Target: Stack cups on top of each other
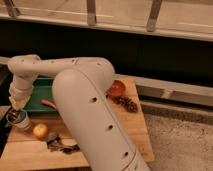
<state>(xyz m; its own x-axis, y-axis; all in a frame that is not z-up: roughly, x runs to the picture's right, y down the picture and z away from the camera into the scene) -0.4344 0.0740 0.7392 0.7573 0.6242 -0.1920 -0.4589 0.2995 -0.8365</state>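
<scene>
On the wooden counter [22, 150] I count one cup [19, 120], one green tray [37, 92], one red bowl [116, 89], one pine cone [128, 104] and one apple [40, 131]. There is also a small cluster of dark items [62, 145] whose number and kind I cannot make out.

The cup stands upright at the far left edge of the counter, just in front of the tray's left end, with the apple beside it on its right. It has a pale body and a dark rim. Whether it is a single cup or several nested together I cannot tell.

One long orange-red thing [48, 104] lies in the tray near its front edge. The bowl and the pine cone sit close together towards the right side of the counter, well apart from the cup.

The white arm [90, 115] fills the middle of the view. Its thick lower segment rises from the bottom, and a slimmer segment reaches left to a rounded joint. From there the wrist turns down at a slant.

The tool [16, 106] points downward directly over the cup, at or just inside its rim. Whether it is wide, narrow or gripping the cup I cannot tell.
</scene>
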